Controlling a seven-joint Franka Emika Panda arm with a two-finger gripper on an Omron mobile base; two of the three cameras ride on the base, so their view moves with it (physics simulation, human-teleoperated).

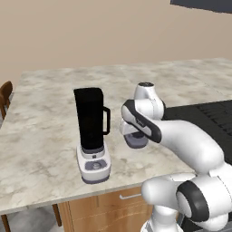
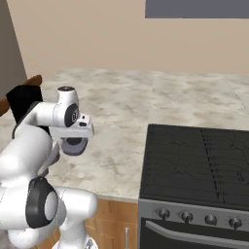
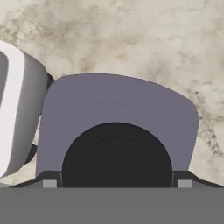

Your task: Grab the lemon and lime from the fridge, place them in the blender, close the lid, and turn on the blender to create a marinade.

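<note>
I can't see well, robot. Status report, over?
End effector down at the lid, holding it. Lid right of blender, held above counter. Jar top open. Nothing in the way.

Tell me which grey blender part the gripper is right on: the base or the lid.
The lid, the round grey cap held above the counter beside the blender; its dialled base sits under the black jar.

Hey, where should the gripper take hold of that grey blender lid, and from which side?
Grip the lid by its dark centre knob, coming straight down from above. It is held level above the counter beside the blender, round with a darker centre, so opposite sides of the knob suit the fingers. The gripper is right over it and holds it.
</note>
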